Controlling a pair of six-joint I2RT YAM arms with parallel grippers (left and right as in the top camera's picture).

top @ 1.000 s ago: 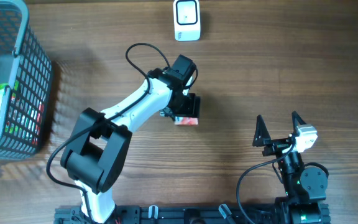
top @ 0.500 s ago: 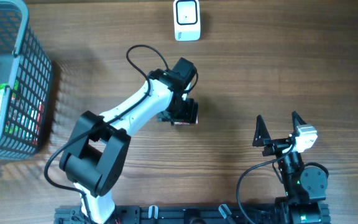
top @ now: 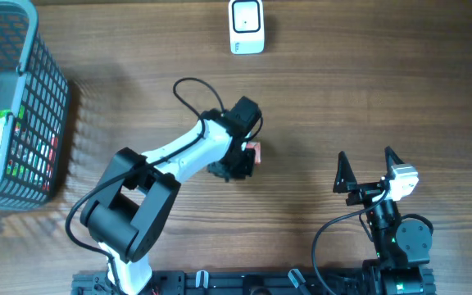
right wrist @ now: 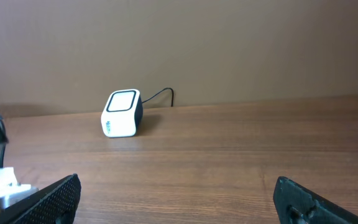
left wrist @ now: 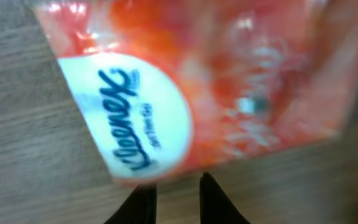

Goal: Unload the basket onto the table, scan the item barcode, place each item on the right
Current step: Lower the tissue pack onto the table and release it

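**Overhead view.** One tissue pack shows as a small red-orange patch at the right side of the left hand. It lies mid-counter and is partly covered by the hand, so its long axis cannot be read here. One scanner stands at the far edge of the counter, almost straight ahead of the pack and well apart from it. Judged from this, the carry runs directly away from the robot base. The left arm is on the pack. The right hand is parked near its base, well apart from the pack, with its fingers spread wide. One basket stands at the far left; green and red goods show inside, count not readable.

**Left wrist view.** The pack fills the frame, blurred, with its white oval Kleenex label facing the camera and its long axis running diagonally. The hand has its fingers drawn close together at the pack's near edge. Whether they pinch the wrapper cannot be told. No barcode is visible.

**Right wrist view.** The scanner stands ahead and left. The hand is fully spread and empty.
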